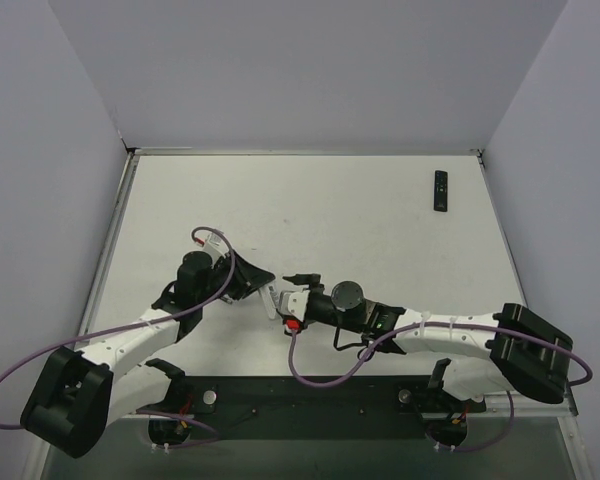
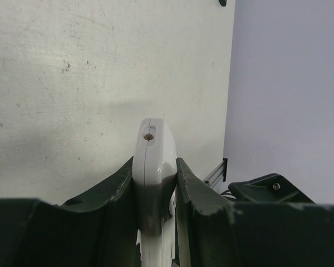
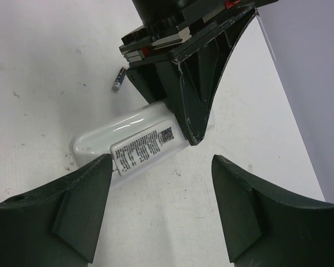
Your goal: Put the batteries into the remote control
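Note:
My left gripper (image 2: pixel 156 186) is shut on a white remote (image 2: pixel 151 156), gripping its sides and holding it on edge well above the table. In the right wrist view the remote (image 3: pixel 128 142) shows its labelled back, with the left gripper's fingers (image 3: pixel 192 94) on its far end. My right gripper (image 3: pixel 161 192) is open and empty, its left fingertip next to the remote's near edge. One small dark grey battery (image 3: pixel 118 79) lies on the table beyond the remote. In the top view both grippers meet near the table's front middle: left (image 1: pixel 255 283), right (image 1: pixel 288 300).
A slim black remote (image 1: pixel 440 190) lies at the far right of the white table (image 1: pixel 310 210), near the right wall. Grey walls enclose the table on three sides. A black rail runs along the front edge by the arm bases.

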Available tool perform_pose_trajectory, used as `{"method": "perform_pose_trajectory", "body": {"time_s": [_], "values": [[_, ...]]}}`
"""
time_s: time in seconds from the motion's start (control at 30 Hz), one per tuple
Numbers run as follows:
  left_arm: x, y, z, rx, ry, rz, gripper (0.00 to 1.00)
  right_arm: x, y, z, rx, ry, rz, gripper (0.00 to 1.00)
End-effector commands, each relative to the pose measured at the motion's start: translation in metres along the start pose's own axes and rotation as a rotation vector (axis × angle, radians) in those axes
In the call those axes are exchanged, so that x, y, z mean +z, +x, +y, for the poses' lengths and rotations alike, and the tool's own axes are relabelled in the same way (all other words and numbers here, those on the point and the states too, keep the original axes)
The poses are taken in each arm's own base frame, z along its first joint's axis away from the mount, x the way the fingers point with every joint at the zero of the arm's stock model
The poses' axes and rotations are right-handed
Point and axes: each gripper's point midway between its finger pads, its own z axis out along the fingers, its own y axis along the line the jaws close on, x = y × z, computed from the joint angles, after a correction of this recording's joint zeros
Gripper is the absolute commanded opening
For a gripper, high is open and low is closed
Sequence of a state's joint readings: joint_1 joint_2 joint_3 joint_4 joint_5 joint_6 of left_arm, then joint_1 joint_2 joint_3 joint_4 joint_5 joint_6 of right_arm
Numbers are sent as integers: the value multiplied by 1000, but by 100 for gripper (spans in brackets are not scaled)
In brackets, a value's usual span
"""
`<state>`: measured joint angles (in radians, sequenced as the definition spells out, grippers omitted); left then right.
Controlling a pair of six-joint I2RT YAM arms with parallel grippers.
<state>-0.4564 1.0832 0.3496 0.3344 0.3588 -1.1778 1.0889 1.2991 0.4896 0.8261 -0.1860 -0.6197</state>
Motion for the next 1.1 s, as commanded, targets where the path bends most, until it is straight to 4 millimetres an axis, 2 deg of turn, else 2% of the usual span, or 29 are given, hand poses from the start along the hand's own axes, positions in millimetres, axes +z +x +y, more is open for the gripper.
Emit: {"method": "perform_pose_trajectory", "body": {"time_s": [0.0, 0.2, 0.23, 0.37, 0.53, 1.07], "values": [[-8, 25, -36, 162, 103, 138, 0, 5, -13, -51, -29, 191, -22, 66], [13, 4, -26, 237, 70, 63, 0, 16, 6, -38, -3, 159, 17, 66], [18, 0, -18, 234, 50, 57, 0, 18, 12, -34, 4, 153, 28, 66], [32, -10, -12, 256, 35, 55, 0, 22, 30, -36, 29, 168, 61, 67], [45, -11, 3, 284, -2, 79, 0, 26, 50, -37, 61, 188, 97, 67], [49, -14, 34, 336, -111, 97, 0, 29, 76, -46, 73, 225, 166, 67]]}}
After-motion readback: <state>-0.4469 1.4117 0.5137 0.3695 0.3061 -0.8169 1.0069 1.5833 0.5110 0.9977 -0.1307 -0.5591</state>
